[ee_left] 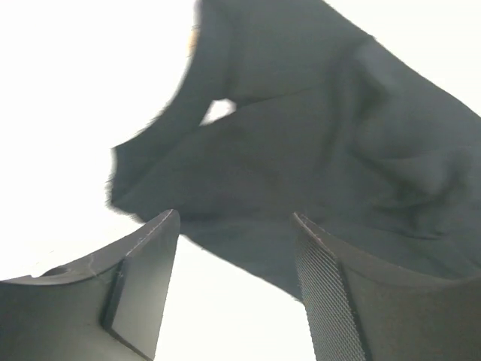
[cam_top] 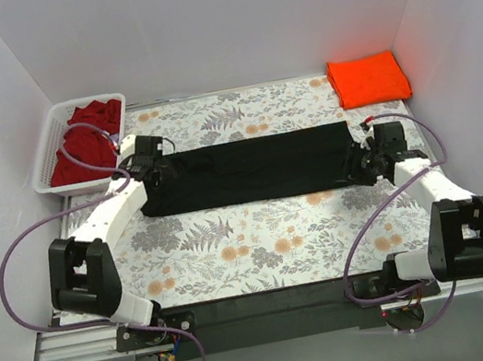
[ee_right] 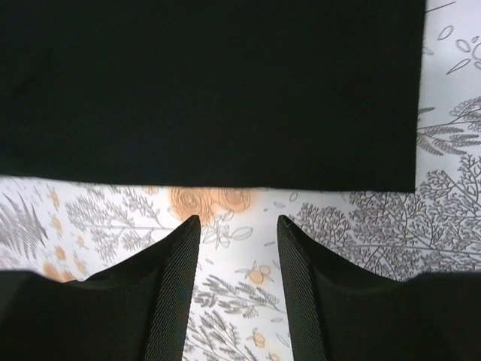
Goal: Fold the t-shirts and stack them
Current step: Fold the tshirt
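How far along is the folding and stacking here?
Done: orange t-shirt folded at the far right corner. In hand: black t-shirt, a long strip, left pincer and right pincer open at its ends. Left: dark red t-shirt bunched in the white basket; nothing stacked.

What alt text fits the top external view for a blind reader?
A black t-shirt lies stretched across the floral table, the left fingers and right fingers at its ends. A folded orange t-shirt sits far right, a dark red t-shirt in a white basket far left.
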{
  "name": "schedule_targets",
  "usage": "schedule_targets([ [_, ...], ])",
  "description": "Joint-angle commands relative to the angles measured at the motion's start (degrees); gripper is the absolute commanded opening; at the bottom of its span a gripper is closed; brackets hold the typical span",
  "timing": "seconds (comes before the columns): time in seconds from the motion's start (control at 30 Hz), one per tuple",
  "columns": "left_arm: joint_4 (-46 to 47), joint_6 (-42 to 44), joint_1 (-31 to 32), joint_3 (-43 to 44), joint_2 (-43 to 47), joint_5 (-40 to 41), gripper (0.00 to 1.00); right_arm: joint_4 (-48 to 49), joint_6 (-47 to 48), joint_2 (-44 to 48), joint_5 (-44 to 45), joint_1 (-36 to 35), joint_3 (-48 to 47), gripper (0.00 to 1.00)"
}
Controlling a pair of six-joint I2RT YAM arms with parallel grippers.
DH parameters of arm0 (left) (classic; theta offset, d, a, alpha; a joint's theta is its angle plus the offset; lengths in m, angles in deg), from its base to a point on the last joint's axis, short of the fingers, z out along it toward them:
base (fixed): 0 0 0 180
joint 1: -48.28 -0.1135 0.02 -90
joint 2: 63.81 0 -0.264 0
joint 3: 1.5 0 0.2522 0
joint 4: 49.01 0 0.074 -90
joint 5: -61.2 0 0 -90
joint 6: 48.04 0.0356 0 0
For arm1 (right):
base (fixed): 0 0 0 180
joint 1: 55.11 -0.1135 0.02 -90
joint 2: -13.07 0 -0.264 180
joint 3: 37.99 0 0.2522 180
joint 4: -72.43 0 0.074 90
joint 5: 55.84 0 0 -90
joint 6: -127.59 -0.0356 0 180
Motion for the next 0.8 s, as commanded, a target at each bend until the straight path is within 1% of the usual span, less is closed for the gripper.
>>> schedule_targets([
  [0.0, 1.42, -1.98, -2.8, -6.7, 4.41, -0.01, 0.59, 7.05, -3.14, -3.1, -3.68, 2.36, -1.19, 0.51],
  [0.1, 3.88, -1.2, -4.99, -9.36, 5.3, -1.16, 0.56, 9.51, -3.93, -6.44, -5.96, 4.38, -2.33, 0.45],
  [0.23, 5.55, -0.84, -6.93, -11.29, 2.76, -1.07, 0.49, 14.07, -4.99, -9.86, -8.16, 6.05, -2.43, 0.45],
  [0.37, 5.47, -1.19, -8.42, -10.86, -2.86, 0.07, 0.36, 19.36, -6.3, -13.73, -9.3, 8.16, -0.32, 0.42],
  [0.4, 4.43, -1.54, -8.69, -10.68, -3.48, 0.07, 0.3, 20.32, -7.44, -14.52, -9.74, 8.86, 0.29, 0.42],
  [0.5, 2.23, -2.33, -9.3, -11.2, -4.89, 0.07, 0.23, 23.58, -9.2, -17.42, -11.15, 12.11, 3.46, 0.39],
  [0.53, 1.78, -2.59, -9.31, -11.64, -4.98, -0.1, 0.18, 23.85, -10.08, -18.21, -11.24, 13.77, 5.03, 0.37],
  [0.6, 0.03, -4.0, -9.48, -13.4, -5.16, -0.89, 0.14, 23.76, -10.44, -18.75, -11.42, 15.19, 6.27, 0.37],
  [0.63, -0.41, -4.26, -9.57, -14.01, -5.16, -2.2, 0.1, 23.67, -10.44, -18.92, -11.5, 16.33, 6.8, 0.37],
  [0.7, -2.08, -5.84, -9.83, -16.47, -5.34, -3.09, 0.08, 22.8, -10.44, -18.75, -11.86, 17.39, 8.29, 0.38],
  [0.77, -3.14, -6.72, -10.27, -18.32, -4.99, -5.28, 0.03, 21.48, -10.0, -17.79, -11.51, 19.15, 9.69, 0.38],
])
